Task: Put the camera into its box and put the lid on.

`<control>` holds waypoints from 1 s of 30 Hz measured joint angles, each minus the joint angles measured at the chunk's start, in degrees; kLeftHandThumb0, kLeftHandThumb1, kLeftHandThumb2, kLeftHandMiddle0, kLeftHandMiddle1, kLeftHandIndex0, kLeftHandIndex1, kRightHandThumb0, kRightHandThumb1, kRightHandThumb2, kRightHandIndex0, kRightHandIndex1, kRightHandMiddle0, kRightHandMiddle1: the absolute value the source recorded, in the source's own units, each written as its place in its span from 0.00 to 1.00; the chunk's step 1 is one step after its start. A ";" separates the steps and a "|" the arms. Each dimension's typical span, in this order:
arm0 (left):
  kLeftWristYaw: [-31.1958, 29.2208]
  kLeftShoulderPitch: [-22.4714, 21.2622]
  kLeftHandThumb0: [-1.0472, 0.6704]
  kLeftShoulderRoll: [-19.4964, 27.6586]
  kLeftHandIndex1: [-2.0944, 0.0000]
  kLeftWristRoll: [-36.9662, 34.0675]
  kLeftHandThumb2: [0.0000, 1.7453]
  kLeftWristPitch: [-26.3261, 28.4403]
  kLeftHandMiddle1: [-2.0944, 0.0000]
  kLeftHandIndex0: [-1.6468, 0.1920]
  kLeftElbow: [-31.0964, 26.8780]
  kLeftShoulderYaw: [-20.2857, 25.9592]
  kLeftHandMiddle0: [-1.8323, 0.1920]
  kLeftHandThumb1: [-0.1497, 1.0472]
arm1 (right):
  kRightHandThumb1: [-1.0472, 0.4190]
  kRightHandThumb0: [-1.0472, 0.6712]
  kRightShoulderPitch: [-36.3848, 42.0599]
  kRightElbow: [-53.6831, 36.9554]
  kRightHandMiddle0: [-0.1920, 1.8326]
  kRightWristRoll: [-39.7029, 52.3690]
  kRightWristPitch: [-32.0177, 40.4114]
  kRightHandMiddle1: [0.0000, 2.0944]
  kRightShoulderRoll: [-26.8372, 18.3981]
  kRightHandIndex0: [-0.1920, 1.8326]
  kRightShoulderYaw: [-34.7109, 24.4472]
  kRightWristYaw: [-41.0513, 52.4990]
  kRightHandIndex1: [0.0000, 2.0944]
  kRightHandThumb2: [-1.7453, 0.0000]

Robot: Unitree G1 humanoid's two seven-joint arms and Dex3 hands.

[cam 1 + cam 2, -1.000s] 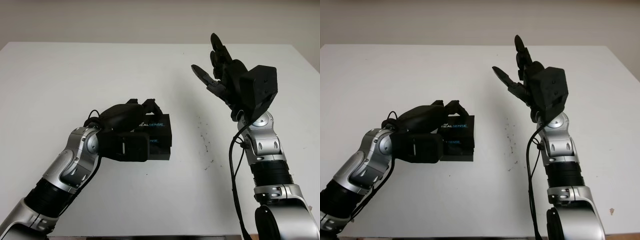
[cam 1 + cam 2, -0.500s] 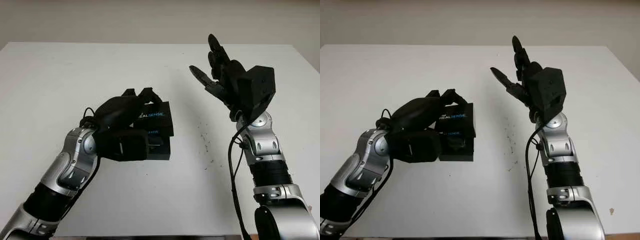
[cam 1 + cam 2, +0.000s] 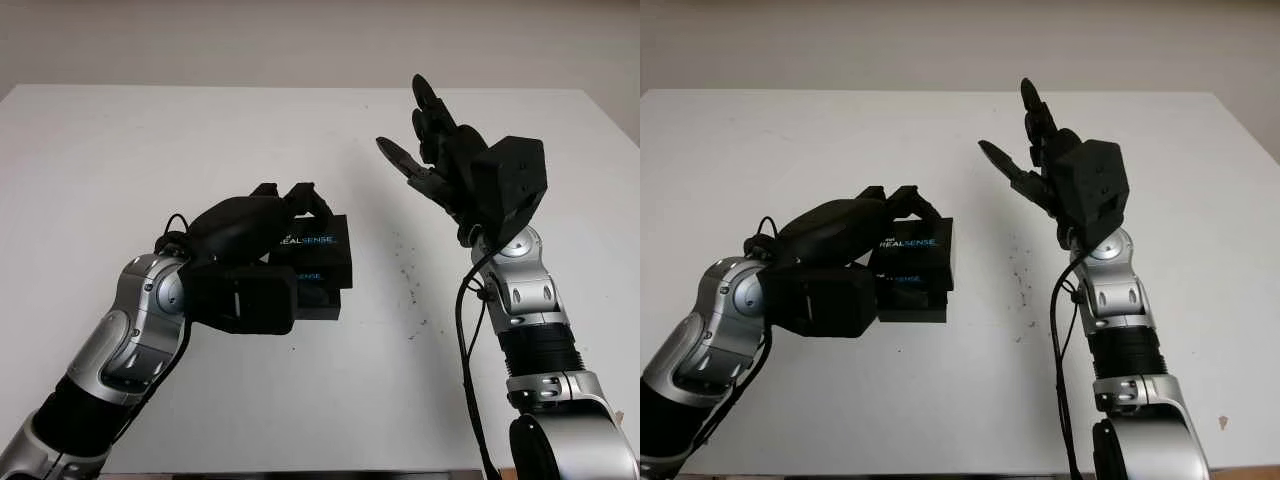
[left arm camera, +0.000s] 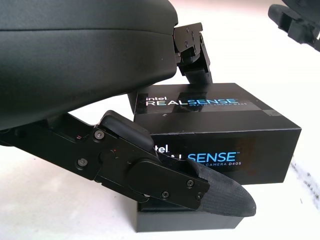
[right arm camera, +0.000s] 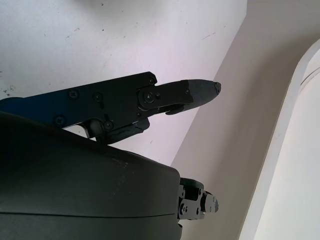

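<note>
One black box lid [image 3: 313, 243] and one black box base [image 3: 318, 295] were present on the white table [image 3: 120, 150], left of table centre, at about 9 o'clock from a scatter of dark specks [image 3: 412, 290]. The lid's top face read "intel REALSENSE" in white and blue, with a smaller line "DEPTH CAMERA D405" beneath it. The lid's side face carried the same wording, partly covered in the left wrist view by a finger, so that "SENSE" and "CAMERA D405" remained legible there. The lid sat above the base, tilted and offset, not seated flush; the base stood on the table. The camera itself could not be seen; whether it lay inside the base could not be determined. The left hand [image 3: 258, 225] was closed around the lid, with two fingertips [image 3: 300, 192] hooked over the far upper edge at 12 o'clock and the thumb [image 4: 170, 177] lying across the near side of the two box parts. The right hand [image 3: 440, 150] was raised above the table at about 2 o'clock from the box, well apart from it, and held nothing, its fingers extended upward and toward the far edge of the table. Two arms were counted, one on each side.
</note>
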 measured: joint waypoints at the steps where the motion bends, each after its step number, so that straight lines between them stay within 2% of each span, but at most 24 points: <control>1: -0.03 0.30 0.45 0.20 0.00 -0.01 0.15 -0.24 0.00 0.67 -0.10 0.01 0.46 1.00 | 0.00 0.31 0.00 -0.05 0.06 0.01 0.24 0.03 0.01 0.05 0.00 -0.02 0.03 0.90; 10: 0.96 2.68 0.44 1.29 0.00 5.81 0.16 -0.20 0.00 0.79 -1.17 -0.10 0.61 1.00 | 0.00 0.31 0.02 -0.08 0.06 -0.11 0.31 0.03 0.06 0.06 0.13 0.11 0.03 0.90; 21: 7.16 5.01 0.46 -0.57 0.00 11.09 0.15 -3.46 0.00 0.79 -0.48 -0.54 0.56 1.00 | 0.00 0.32 0.02 -0.06 0.05 -0.07 -0.09 0.02 0.06 0.05 0.20 0.91 0.03 0.90; 26: 8.52 5.23 0.46 -1.82 0.00 12.44 0.16 -3.55 0.00 0.84 1.09 -0.74 0.55 1.00 | 0.00 0.33 0.02 -0.06 0.05 -0.35 -0.17 0.02 0.06 0.05 0.23 0.85 0.03 0.89; 30: 9.50 5.23 0.46 -2.64 0.01 13.59 0.15 -4.02 0.00 0.87 1.88 -0.92 0.59 1.00 | 0.00 0.32 0.02 -0.05 0.05 -0.39 -0.17 0.02 0.06 0.05 0.23 0.80 0.03 0.89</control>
